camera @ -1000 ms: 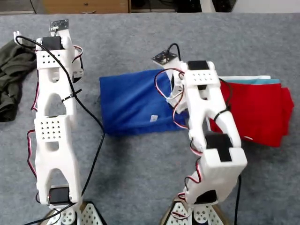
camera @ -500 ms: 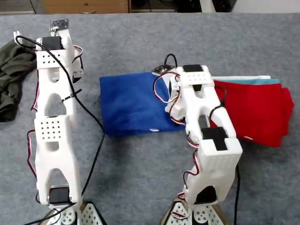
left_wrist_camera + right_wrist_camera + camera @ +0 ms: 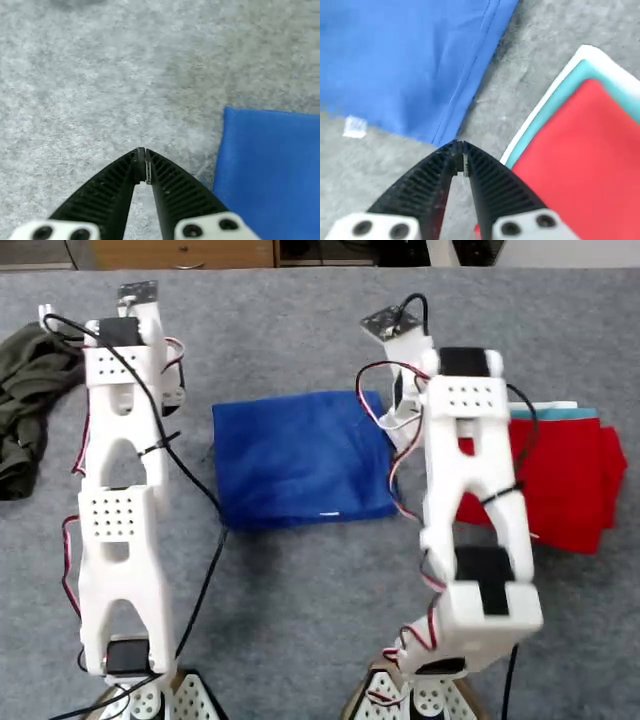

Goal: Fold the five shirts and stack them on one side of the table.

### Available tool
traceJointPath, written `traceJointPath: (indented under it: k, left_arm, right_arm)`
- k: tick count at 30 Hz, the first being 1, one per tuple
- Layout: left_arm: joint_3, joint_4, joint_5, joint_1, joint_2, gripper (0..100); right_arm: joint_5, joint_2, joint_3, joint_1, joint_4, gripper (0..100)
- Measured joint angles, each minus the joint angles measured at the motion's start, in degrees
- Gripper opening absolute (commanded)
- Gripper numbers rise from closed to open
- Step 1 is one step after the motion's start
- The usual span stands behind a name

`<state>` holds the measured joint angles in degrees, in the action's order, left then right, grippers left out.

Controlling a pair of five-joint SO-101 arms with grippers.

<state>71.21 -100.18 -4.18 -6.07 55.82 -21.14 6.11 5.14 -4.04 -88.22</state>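
A folded blue shirt (image 3: 295, 460) lies flat in the middle of the grey table (image 3: 300, 620). To its right, a red shirt (image 3: 570, 475) tops a stack with teal and white edges showing beneath. A crumpled dark green shirt (image 3: 25, 390) lies at the far left. My right gripper (image 3: 459, 147) is shut and holds nothing; it hovers over the gap between the blue shirt (image 3: 405, 60) and the red shirt (image 3: 580, 150). My left gripper (image 3: 141, 151) is shut and holds nothing, over bare table just beside the blue shirt's (image 3: 272, 165) corner.
A small white tag (image 3: 354, 126) sticks out at the blue shirt's near edge. The teal shirt (image 3: 545, 115) and a white shirt (image 3: 590, 52) show as thin borders under the red one. Bare grey surface runs along the table's front and back.
The right arm has pulled off the blue shirt, toward the back and right, uncovering the shirt's right edge. The left arm has shifted slightly.
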Motion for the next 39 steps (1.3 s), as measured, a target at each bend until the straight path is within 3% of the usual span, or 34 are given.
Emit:
traceJointPath:
  k: [4, 9, 13, 18, 22, 29, 34, 39]
  left_arm:
    - [0.6, 0.0, 0.0, 5.8, -1.1, 2]
    - [-6.0, 0.0, 0.8, 13.4, -6.5, 2]
    - [-11.8, 3.3, 3.4, 13.8, -6.9, 2]
    - [-17.7, 10.5, 4.4, 13.5, -1.9, 2]
    - [-17.5, 13.8, 5.7, 12.6, 1.8, 2]
    - [-13.5, 11.5, 5.9, 12.6, 2.6, 2]
    - [-0.4, 1.9, 5.0, 12.5, 1.2, 2]
    - [6.9, 0.0, 0.4, 11.4, -6.5, 2]
  right_arm:
    - [0.8, -8.0, -8.0, -2.2, 0.5, 0.2]
    - [2.9, -14.2, -26.8, -2.5, 15.3, 0.3]
    - [3.1, -13.4, -36.9, -2.2, 27.0, 0.3]
    - [3.1, -5.3, -38.2, -2.4, 32.5, 0.2]
    - [3.1, 0.2, -36.4, -2.5, 32.5, 0.2]
    - [3.1, 0.8, -35.3, -2.5, 31.6, 0.2]
    - [3.1, -8.7, -33.2, -2.3, 25.1, 0.2]
    - [5.6, -25.3, -31.7, -2.4, 17.4, 0.3]
